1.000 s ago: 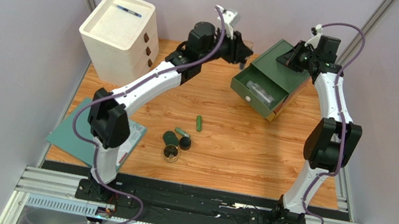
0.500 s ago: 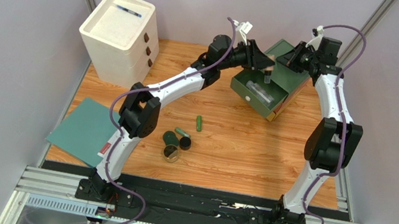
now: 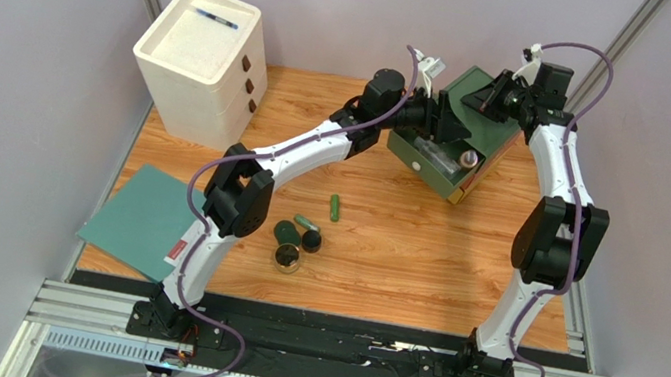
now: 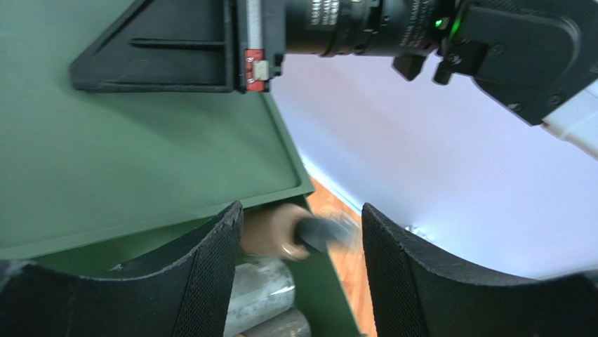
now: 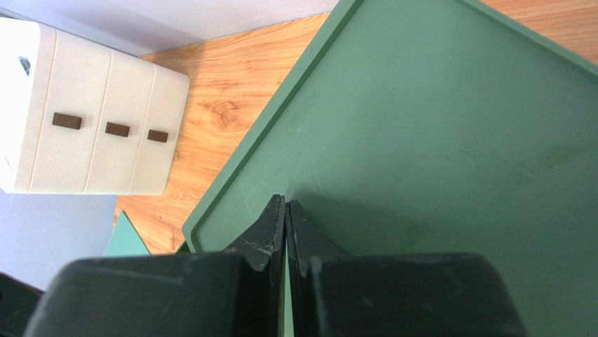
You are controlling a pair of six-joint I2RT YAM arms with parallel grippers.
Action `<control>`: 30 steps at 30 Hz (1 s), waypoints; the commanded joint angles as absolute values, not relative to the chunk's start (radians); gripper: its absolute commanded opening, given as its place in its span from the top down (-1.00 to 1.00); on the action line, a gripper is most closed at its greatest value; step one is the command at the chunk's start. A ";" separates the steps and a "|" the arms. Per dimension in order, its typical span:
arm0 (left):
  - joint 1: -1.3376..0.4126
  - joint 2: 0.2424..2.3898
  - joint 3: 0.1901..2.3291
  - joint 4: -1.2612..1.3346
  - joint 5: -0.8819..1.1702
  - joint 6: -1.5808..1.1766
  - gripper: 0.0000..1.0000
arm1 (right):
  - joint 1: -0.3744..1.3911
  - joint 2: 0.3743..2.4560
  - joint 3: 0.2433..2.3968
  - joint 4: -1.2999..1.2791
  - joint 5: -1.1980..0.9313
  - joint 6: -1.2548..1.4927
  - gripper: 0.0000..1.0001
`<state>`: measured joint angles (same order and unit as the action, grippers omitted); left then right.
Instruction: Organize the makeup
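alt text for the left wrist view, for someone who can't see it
The open left gripper frames a blurred beige bottle with a dark cap, in the open drawer of the green box beside silvery tubes. The right gripper and a lilac wall fill the rest.

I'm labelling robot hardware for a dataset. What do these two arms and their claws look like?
The left arm and right arm have white links, bulky black joints and a loose purple cable each. The left claw and right claw are black, with wedge-shaped, finely textured fingers.
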<state>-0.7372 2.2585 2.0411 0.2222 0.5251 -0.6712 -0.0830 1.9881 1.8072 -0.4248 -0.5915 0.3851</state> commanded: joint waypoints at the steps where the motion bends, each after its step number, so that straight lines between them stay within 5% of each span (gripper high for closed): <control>1: -0.729 2.181 2.086 0.184 0.497 -0.576 -0.36 | -0.067 2.120 1.695 -0.781 -0.492 0.333 0.92; 15: -0.718 1.973 1.957 -0.026 0.480 -0.125 -0.27 | -0.067 2.118 1.689 -0.781 -0.483 0.328 0.91; 22: -0.767 2.146 2.190 -0.028 0.555 -0.120 0.97 | -0.068 2.129 1.687 -0.781 -0.488 0.331 0.91; 30: -0.815 2.240 2.261 0.066 0.601 -0.227 1.00 | -0.067 2.138 1.683 -0.775 -0.499 0.344 0.91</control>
<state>-0.7982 2.2116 2.2082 0.0124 0.5579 -0.1802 -0.0830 1.9896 1.8004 -0.4152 -0.5999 0.3973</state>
